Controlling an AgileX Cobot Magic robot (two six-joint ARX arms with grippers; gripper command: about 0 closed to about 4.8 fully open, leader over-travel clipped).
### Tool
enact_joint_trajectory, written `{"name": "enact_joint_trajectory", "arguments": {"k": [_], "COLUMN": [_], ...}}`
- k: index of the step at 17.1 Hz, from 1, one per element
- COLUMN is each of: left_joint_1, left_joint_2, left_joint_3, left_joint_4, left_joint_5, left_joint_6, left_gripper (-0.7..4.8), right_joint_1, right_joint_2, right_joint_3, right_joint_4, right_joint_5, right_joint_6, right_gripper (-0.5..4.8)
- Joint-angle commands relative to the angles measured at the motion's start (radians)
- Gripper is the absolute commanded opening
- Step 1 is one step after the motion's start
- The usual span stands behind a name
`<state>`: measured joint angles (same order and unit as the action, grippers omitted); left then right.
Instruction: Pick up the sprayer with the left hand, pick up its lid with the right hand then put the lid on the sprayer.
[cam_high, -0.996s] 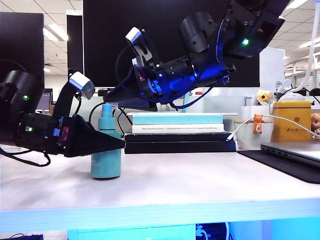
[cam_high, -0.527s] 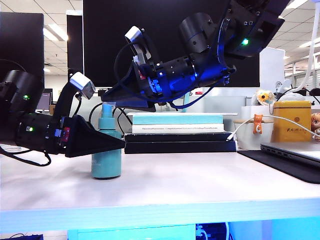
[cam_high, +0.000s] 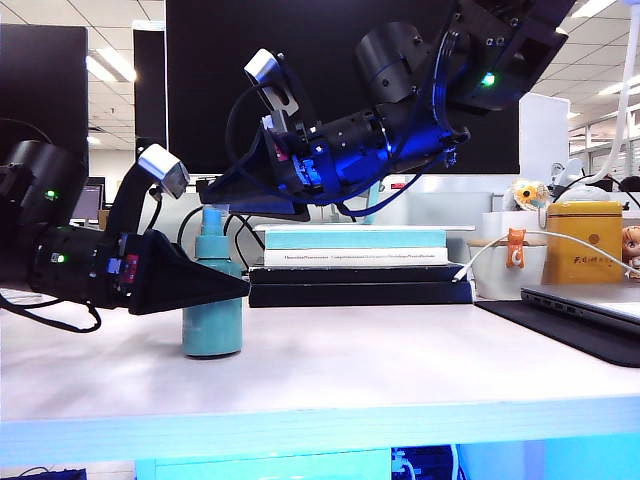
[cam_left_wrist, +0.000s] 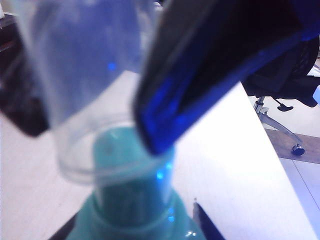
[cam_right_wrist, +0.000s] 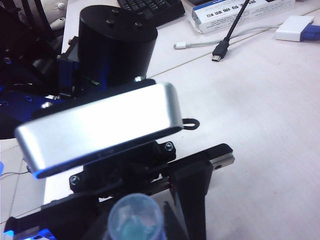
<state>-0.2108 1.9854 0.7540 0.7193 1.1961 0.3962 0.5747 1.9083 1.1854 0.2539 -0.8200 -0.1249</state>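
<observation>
Over the left side of the table (cam_high: 400, 370), the sprayer (cam_high: 212, 318) stands upright on its base, and my left gripper (cam_high: 238, 284) reaches in level from the left with its jaws part open around the teal body. They look closed on it, though the bottle rests on the table rather than being lifted.

My right gripper (cam_high: 213, 197) hangs right above the nozzle, jaws narrowed on the lid (cam_left_wrist: 85, 100); in the left wrist view the clear cap sits over the teal nozzle tip, its open rim ringing the top step but not yet pushed home. In the right wrist view I look straight down onto the lid (cam_right_wrist: 135, 219) with teal showing through it.

Over the last second the right wrist has tipped up a touch and its camera has crept slightly higher and leftward in the exterior view, while the left arm and both sets of jaws have stayed put. I read that as fine alignment: the cap is squared over the nozzle, and what remains is the release.
</observation>
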Motion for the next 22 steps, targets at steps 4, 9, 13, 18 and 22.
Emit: {"name": "enact_joint_trajectory", "arguments": {"k": [4,9,13,18,22], "left_joint_1": [0.002,0.002,0.001,0.001,0.001], "left_joint_2": [0.003,0.003,0.003,0.003,0.003], "left_joint_3": [-0.001,-0.001,-0.001,-0.001,-0.001], "left_joint_4": [-0.030,-0.031,-0.031,-0.031,-0.031], "left_joint_5": [0.013,0.012,0.012,-0.008,-0.035], "left_joint_6": [-0.011,-0.011,-0.011,-0.011,-0.010], "left_gripper": [2.36,2.36,2.36,2.36,2.36], "right_joint_1": [0.000,0.009,0.035,0.045,0.044], "right_joint_2": [0.011,0.011,0.011,0.011,0.009], "right_joint_3": [-0.010,-0.010,-0.010,-0.010,-0.010], "right_joint_4": [-0.041,-0.005,0.021,-0.005,-0.046], "right_joint_5": [0.045,0.045,0.063,0.067,0.066], "right_joint_6": [-0.010,-0.006,-0.006,-0.006,-0.007], "right_gripper": [1.58,1.56,1.35,1.35,1.35]}}
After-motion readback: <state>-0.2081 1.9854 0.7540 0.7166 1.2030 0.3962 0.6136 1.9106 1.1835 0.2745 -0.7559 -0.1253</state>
